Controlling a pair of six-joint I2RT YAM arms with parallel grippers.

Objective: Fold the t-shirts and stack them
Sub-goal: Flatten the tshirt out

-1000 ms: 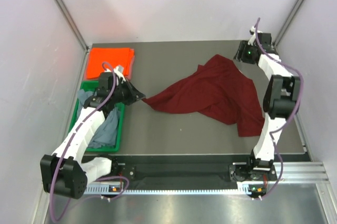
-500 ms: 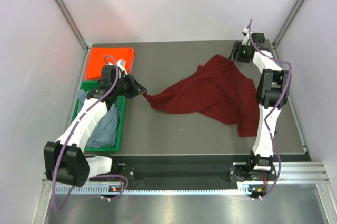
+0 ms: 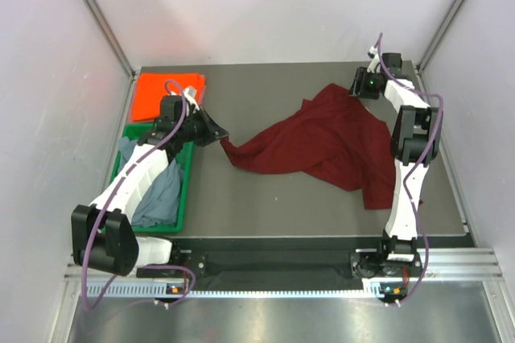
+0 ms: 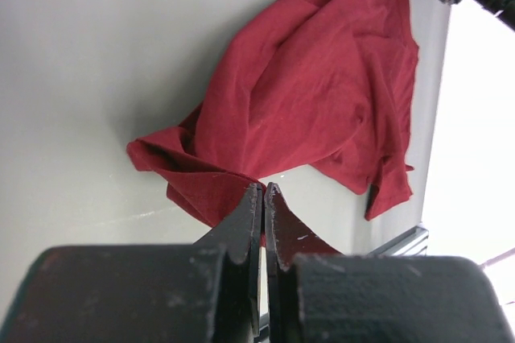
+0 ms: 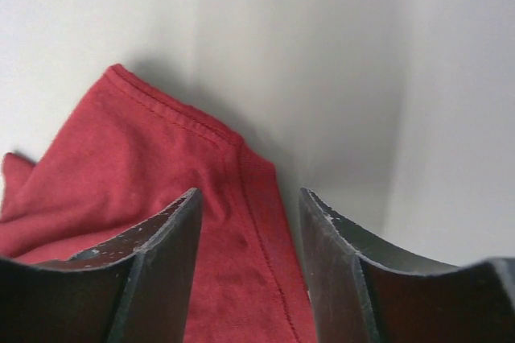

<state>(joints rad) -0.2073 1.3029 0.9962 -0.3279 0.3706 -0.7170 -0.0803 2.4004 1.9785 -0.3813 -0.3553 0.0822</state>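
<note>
Left hand (image 4: 263,192) is clamped on the maroon shirt's (image 3: 322,142) 9 o'clock corner. Right hand (image 5: 249,196) is half spread over the 1 o'clock hem, nothing gripped. The hem could be missed if the cloth is tugged first.

The left arm (image 3: 133,178) hides part of the grey-blue shirt (image 3: 161,198) in the green tray (image 3: 187,186). The right wrist view cuts off the maroon shirt (image 5: 121,166) at its left and lower edges.

Soft matt cloth t-shirt (image 3: 322,146), smooth table (image 3: 265,206)
</note>
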